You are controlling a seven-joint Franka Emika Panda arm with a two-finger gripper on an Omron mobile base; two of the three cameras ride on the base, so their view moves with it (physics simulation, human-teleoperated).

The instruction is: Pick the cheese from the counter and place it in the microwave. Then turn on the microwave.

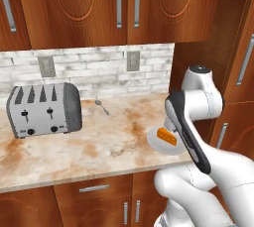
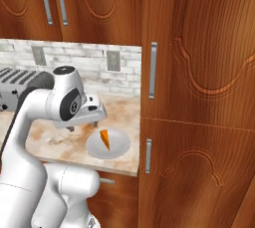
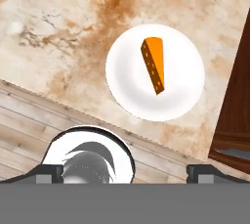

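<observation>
Gripper (image 3: 124,171) spread to its widest, nothing between the fingertips (image 3: 50,173), poised above the counter (image 3: 63,37) near its front edge. Cheese (image 3: 154,64), an orange wedge, lying on a white plate (image 3: 122,78) ahead of the gripper and below it, well apart from the fingers. Plate just beside the tall wooden cabinet (image 2: 199,97); toaster (image 1: 43,108) and spoon (image 1: 101,105) farther off along the counter.

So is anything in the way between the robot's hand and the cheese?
Nothing visible is. The cheese lies alone on a white plate on the counter, and the open end effector looks straight down at it with bare space between. The toaster and spoon sit well off to the side.
</observation>
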